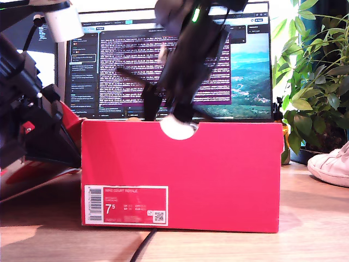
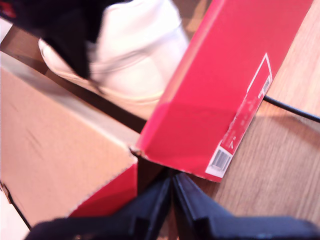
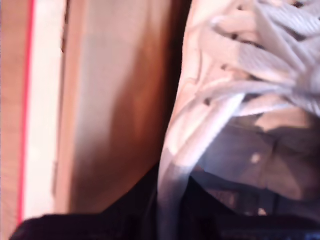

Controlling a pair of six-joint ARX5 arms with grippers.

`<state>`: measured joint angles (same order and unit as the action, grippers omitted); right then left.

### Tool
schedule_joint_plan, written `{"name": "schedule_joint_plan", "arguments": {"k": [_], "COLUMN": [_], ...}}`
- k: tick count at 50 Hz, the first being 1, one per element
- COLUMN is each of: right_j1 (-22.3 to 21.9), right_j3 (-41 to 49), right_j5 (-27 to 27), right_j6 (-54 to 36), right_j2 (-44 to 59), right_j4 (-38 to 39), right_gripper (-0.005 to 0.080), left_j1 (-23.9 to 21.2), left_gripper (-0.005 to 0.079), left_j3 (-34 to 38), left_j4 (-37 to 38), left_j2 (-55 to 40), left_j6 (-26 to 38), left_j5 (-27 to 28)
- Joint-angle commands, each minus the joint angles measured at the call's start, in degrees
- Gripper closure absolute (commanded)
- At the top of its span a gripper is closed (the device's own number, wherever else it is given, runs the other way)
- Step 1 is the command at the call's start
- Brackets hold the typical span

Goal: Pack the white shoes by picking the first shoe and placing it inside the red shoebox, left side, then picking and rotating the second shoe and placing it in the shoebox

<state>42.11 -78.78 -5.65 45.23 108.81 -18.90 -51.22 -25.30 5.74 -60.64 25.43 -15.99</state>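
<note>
The red shoebox [image 1: 218, 180] stands in the middle of the exterior view, label side facing the camera. One white shoe [image 1: 179, 128] shows through the box's notch; it sits inside the box [image 2: 225, 85] and appears again, the same shoe [image 2: 140, 60]. My second gripper [image 3: 172, 210] reaches down into the box and is shut on that shoe [image 3: 240, 65] near the laces. My first gripper [image 2: 172, 187] is shut on nothing, hovering outside the box's corner. The other white shoe [image 1: 332, 166] lies on the table at the exterior view's right edge.
The first arm [image 1: 27, 125] fills the exterior view's left, above the tilted red lid [image 1: 38, 174]. A monitor [image 1: 245, 71] stands behind the box and a plant [image 1: 316, 82] at the exterior view's right. A black cable [image 1: 143, 245] runs under the box front.
</note>
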Motion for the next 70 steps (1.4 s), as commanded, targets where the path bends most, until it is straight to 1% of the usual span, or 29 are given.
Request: {"name": "schedule_joint_plan", "arguments": {"k": [1, 4, 9, 12, 14, 21, 27, 32, 33, 36, 46, 52, 54, 57, 64, 70], "right_j1": [0.6, 0.6, 0.6, 0.6, 0.7, 0.5, -0.6, -1.9, -2.2, -3.2, -6.8, -9.3, -10.2, -11.6, -14.3, -16.4], "right_j3": [-1.2, -1.2, -1.2, -1.2, -1.2, -1.4, -3.5, -7.4, -8.6, -12.0, -24.3, -29.2, -30.3, -31.2, -31.2, -31.2], "right_j5": [-0.2, -0.2, -1.1, -1.8, -2.9, -4.5, -4.4, -4.4, -4.3, -4.3, -4.9, -4.7, -4.0, -0.9, 10.8, 16.8], "right_j6": [0.0, 0.0, -0.1, -0.3, -0.3, -1.7, -5.0, -5.3, -7.5, -9.8, -11.4, -17.0, -17.0, -14.8, -6.1, 0.4], "right_j2": [-0.5, -0.5, -0.5, -0.5, -0.5, -0.8, -1.5, -1.7, -1.7, -1.7, -1.7, -1.7, -1.7, -1.7, -1.8, -1.9], "right_j4": [1.9, 1.9, 0.8, 0.2, -0.2, -1.4, -6.5, -13.0, -14.3, -18.2, -30.6, -37.1, -39.3, -42.1, -48.9, -52.7], "right_gripper": [0.0685, 0.0616, 0.0474, 0.0423, 0.0406, 0.0391, 0.0389, 0.0389, 0.0389, 0.0389, 0.039, 0.039, 0.039, 0.039, 0.039, 0.0394], "left_j1": [0.1, 0.1, 0.1, 0.1, 0.1, 0.1, 0.1, 0.1, 0.1, 0.1, 0.1, 0.1, 0.1, 0.1, 0.1, 0.1], "left_gripper": [0.0762, 0.0762, 0.0762, 0.0762, 0.0762, 0.0762, 0.0762, 0.0762, 0.0762, 0.0762, 0.0762, 0.0762, 0.0762, 0.0762, 0.0762, 0.0762], "left_j3": [-0.7, -0.7, -0.7, -0.7, -0.7, -0.7, -0.7, -0.7, -0.7, -0.7, -0.7, -0.7, -0.7, -0.7, -0.7, -0.7], "left_j4": [-0.3, 0.3, 0.9, 1.0, 1.2, 2.2, 2.4, 2.4, 2.4, 2.4, 2.4, 2.4, 2.4, 2.4, 2.4, 2.4], "left_j2": [-0.5, -0.5, -0.5, -0.5, -0.5, -0.5, -0.5, -0.5, -0.5, -0.5, -0.5, -0.5, -0.5, -0.5, -0.5, -0.5], "left_j6": [-0.6, -0.6, -1.4, -2.3, -3.1, -3.2, -3.2, -3.2, -3.2, -3.2, -3.2, -3.2, -3.2, -3.2, -3.2, -3.2], "left_j5": [0.1, 0.2, 0.2, 0.3, 0.4, 0.7, 0.7, 0.7, 0.7, 0.7, 0.7, 0.7, 0.7, 0.7, 0.7, 0.7]}}
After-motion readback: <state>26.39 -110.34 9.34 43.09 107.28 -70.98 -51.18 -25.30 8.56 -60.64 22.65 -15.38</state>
